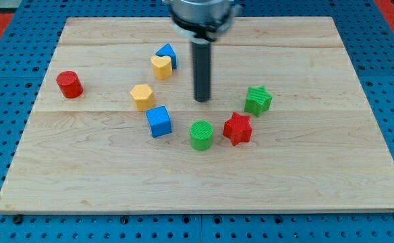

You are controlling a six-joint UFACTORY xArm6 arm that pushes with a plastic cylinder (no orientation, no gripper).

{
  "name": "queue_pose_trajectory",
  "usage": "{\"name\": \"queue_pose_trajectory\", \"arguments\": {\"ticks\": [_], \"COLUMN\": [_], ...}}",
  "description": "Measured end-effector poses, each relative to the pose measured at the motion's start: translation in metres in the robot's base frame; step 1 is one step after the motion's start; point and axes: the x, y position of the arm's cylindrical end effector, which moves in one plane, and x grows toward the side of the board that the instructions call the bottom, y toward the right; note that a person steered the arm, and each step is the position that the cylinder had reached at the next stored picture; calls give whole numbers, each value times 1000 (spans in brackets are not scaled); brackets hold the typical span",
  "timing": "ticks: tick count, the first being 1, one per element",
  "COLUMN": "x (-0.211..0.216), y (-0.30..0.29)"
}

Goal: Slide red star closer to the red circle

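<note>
The red star [237, 128] lies right of the board's middle, next to the green circle [201, 135] on its left. The red circle [69, 84] stands far off at the view's left. My tip [202, 100] rests on the board above and to the left of the red star, apart from it, and above the green circle.
A green star [258, 100] sits up and right of the red star. A blue cube [159, 121], a yellow hexagon [142, 96], a yellow heart [161, 66] and a blue triangle [168, 54] lie between my tip and the red circle. The wooden board [318, 189] ends at a blue pegboard.
</note>
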Motion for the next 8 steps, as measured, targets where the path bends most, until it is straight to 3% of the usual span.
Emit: {"name": "queue_pose_trajectory", "arguments": {"ticks": [2,4,5,8], "x": [62,86,116,100], "y": [27,139,103,-97]}}
